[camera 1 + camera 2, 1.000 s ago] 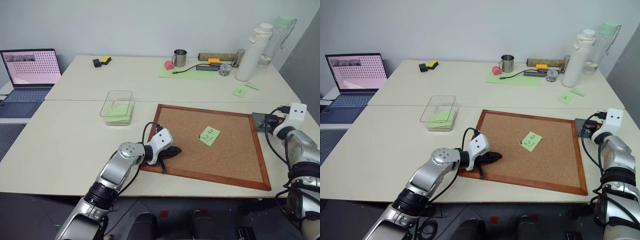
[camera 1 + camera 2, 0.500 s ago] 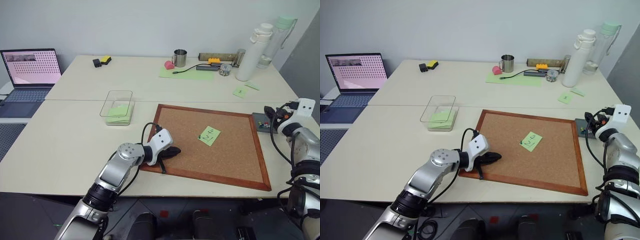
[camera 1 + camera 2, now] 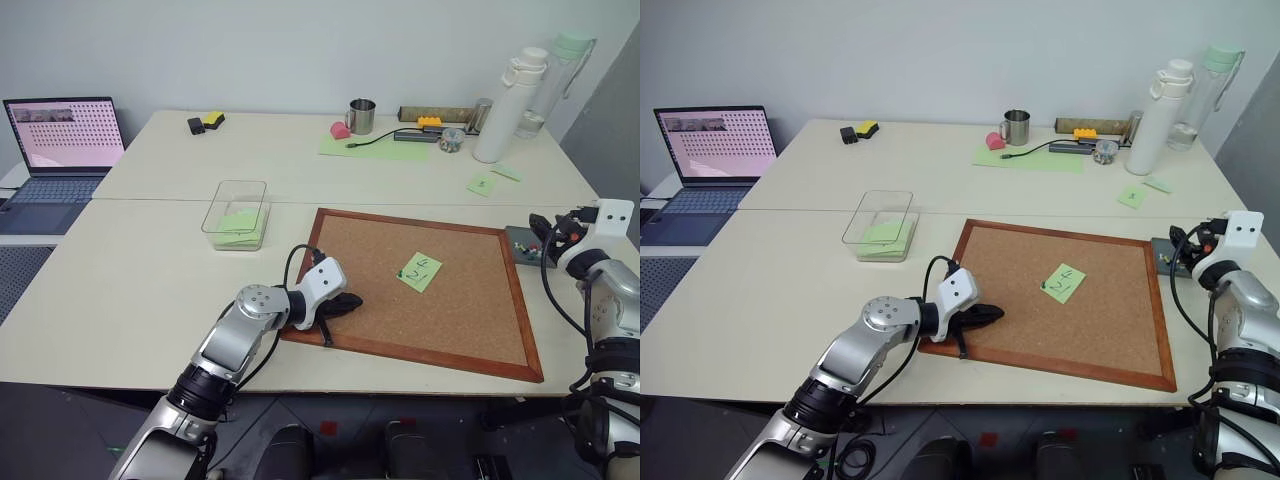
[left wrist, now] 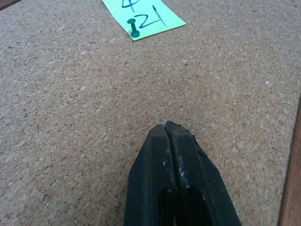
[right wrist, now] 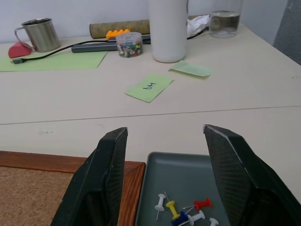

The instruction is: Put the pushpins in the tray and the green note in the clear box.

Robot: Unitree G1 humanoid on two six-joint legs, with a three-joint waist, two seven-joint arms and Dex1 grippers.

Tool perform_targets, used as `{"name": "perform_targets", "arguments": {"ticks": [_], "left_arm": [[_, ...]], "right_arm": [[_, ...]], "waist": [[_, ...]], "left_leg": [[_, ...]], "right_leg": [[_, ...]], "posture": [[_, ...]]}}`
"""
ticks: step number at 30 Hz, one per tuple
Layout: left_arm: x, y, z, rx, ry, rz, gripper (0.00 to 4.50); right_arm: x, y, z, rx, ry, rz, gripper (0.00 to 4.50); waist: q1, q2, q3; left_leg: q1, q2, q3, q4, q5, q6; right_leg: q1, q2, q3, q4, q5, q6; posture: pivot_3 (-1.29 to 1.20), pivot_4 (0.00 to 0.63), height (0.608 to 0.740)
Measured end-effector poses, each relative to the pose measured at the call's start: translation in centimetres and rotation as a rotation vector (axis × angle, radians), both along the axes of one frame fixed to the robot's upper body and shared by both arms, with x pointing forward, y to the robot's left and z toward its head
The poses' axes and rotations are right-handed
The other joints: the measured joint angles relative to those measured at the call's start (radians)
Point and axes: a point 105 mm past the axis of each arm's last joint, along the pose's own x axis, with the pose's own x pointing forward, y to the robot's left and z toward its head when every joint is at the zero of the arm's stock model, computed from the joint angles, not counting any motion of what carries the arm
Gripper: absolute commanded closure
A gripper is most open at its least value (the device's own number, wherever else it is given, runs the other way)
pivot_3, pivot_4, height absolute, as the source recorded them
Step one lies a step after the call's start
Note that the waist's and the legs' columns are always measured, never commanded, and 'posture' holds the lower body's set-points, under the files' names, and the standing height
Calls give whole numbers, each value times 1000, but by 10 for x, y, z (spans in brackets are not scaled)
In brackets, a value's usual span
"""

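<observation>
Now pushpins [image 5: 186, 213] in tray [image 5: 188, 176] (right gripper [image 5: 164, 174] agape)

Taking the cork board [image 3: 420, 290] as landmark: its surface is bare all round the green note [image 3: 418, 271], which a green pin [image 4: 135, 33] holds down. The left gripper [image 3: 350, 302], fingers pressed together, lies over the board's near-left corner. Beyond the right edge, the right gripper [image 5: 164, 188] hangs spread above the tray [image 5: 188, 174], apparently clear of its pushpins [image 5: 186, 214].

Bright, even indoor light; soft shadows, sharp pictures.
</observation>
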Motion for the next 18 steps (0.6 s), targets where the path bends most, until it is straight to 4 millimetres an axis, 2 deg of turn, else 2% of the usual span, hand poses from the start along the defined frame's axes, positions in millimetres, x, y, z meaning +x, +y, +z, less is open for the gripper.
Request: {"name": "perform_targets", "arguments": {"ticks": [2,4,7,9,11,14,18], "left_arm": [[0,0,0,0,-1,1,4500],[0,0,0,1,-2,1,4500],[0,0,0,-1,-2,3,4500],[0,0,0,-1,-1,5,4500],[0,0,-1,-2,-1,7,4500],[-1,0,-1,-3,-2,8,4500],[0,0,0,-3,-3,7,4500]], "right_arm": [[-1,17,0,-25,-8,75,1819],[-5,49,-4,-32,-6,206,1819],[-27,112,-15,-7,24,463,1819],[-41,148,-23,-16,54,595,1819],[-52,176,-29,-39,75,682,1819],[-55,194,-41,-105,106,711,1819],[-49,201,-58,-117,151,671,1819]], "waist": [[0,0,0],[1,0,0],[3,0,0],[2,0,0],[2,0,0],[3,0,0],[3,0,0]], "left_leg": [[0,0,-1,0,0,0],[0,0,-2,0,0,0],[-1,0,-3,0,0,0],[0,0,-3,0,0,0],[0,0,-2,0,0,0],[0,0,-2,1,0,0],[0,0,-2,0,0,0]], "right_leg": [[0,0,0,0,0,0],[0,0,-1,1,0,0],[0,0,-2,1,0,0],[0,0,-2,0,0,0],[0,0,-2,0,0,0],[-1,-1,-2,0,-1,-1],[-1,-1,-2,0,0,-1]], "posture": [[0,150,740],[0,150,740],[0,150,740],[0,150,740],[0,150,740],[0,150,740],[0,150,740]]}}
